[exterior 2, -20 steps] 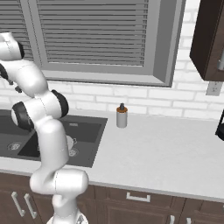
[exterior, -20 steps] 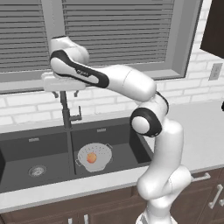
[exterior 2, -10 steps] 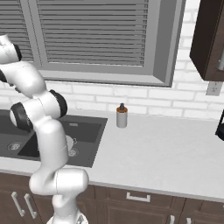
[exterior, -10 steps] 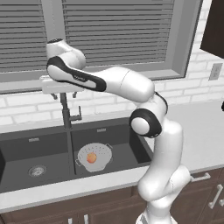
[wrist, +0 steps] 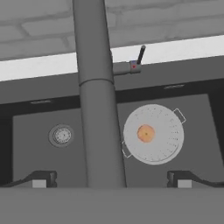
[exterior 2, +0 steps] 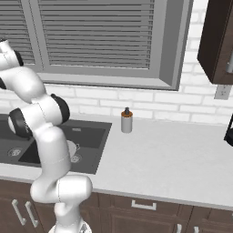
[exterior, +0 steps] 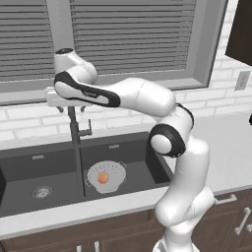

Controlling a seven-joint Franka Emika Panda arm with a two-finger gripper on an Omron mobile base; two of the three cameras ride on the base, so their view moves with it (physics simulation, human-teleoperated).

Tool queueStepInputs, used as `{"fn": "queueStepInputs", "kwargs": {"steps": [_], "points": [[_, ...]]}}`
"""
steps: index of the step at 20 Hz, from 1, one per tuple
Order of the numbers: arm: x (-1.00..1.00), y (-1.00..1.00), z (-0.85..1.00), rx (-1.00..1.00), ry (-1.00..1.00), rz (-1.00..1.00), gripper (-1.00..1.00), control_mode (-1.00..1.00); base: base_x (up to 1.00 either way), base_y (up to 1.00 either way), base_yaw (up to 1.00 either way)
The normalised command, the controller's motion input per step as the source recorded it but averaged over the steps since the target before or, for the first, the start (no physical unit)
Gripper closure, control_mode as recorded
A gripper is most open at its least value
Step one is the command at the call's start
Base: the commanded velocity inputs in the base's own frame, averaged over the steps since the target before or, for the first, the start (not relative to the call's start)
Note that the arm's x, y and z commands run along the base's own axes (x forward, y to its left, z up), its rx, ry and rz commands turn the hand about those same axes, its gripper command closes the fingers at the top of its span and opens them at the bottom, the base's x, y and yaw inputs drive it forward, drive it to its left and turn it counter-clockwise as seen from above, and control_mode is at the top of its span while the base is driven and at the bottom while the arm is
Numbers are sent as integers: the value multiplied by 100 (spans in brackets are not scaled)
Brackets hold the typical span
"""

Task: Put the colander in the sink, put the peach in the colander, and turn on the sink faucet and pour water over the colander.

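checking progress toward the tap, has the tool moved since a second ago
Yes. In the left base view the tool has dipped slightly lower and now hangs open at the top of the sink faucet. The colander and peach sit unchanged.

Even, diffuse illumination, moderately bright, no visible source. Soft, faint shadows inside the sink (exterior: pixel 29 167) basins. No glare or specular hotspots. Slightly soft, low-resolution rendering throughout. Flatter, greyer tones in the hand view. No edge distortion.
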Motion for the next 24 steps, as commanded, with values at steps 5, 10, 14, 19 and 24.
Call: {"fn": "queueStepInputs", "kwargs": {"steps": [5,10,14,19,24], "points": [[3,-10,-26,12,-4,0,-100,-100,0,0,0],[10,-5,-17,8,-3,0,-100,-100,0,0,0],[15,1,-15,6,0,0,-100,-100,0,0,0],[25,9,-10,1,8,0,-100,-100,0,0,0],[17,4,-21,0,10,4,-100,-100,0,0,0]]}}
